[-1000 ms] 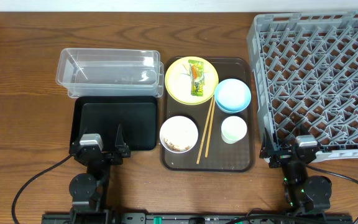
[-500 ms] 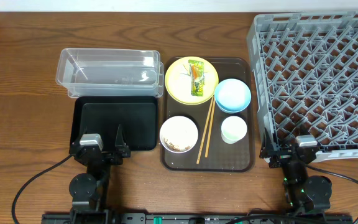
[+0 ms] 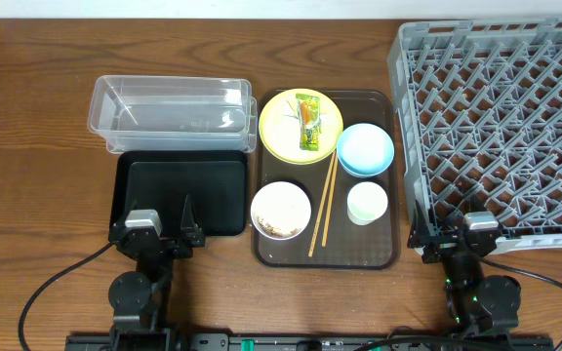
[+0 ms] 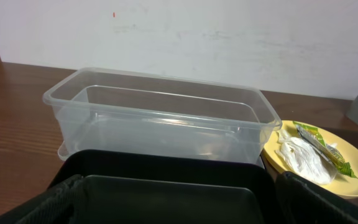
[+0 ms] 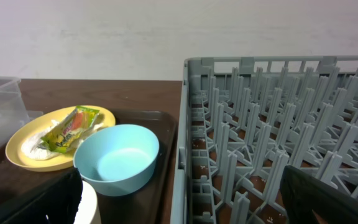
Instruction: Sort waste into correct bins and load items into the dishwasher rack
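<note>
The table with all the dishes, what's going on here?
Two robot arms are meant to sort rubbish and load dishes, but nothing is being handled yet. The left hand and right hand sit open at the near edge. A wrapper and tissue lie on the yellow plate on the brown tray, beside a blue bowl, white bowl, cup and chopsticks. The clear tub, black tray and grey rack hold nothing.

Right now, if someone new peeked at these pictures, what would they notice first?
Probably the big grey dishwasher rack filling the right side of the table. Next, the bright yellow plate at the back of the brown tray in the middle, holding a green-and-orange wrapper and a white tissue, with a light blue bowl beside it.
</note>
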Controlling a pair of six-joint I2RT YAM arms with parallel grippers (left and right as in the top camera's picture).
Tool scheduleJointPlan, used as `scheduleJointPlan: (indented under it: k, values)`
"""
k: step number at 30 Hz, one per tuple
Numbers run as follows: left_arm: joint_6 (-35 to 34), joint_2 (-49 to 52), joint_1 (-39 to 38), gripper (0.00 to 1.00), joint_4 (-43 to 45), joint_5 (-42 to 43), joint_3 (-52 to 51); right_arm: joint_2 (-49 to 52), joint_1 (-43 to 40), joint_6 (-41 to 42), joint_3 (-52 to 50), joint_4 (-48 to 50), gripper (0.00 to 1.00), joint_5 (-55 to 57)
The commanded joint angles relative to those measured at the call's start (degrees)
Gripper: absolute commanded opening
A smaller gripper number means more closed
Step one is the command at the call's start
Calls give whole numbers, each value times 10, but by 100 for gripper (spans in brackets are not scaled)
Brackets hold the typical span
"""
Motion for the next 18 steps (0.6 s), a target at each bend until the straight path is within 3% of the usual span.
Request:
scheduleJointPlan:
  k: [1, 12, 18]
  values:
    - [6, 0, 1, 98, -27, 0, -5, -1, -9, -2, -1, -2, 99, 0]
    - [-12, 2, 1, 98, -32, 0, 2, 0, -9, 17, 3, -2, 99, 22]
    - [-12, 56, 1, 98, -113, 0, 83, 36, -9, 51, 59, -40, 99, 30]
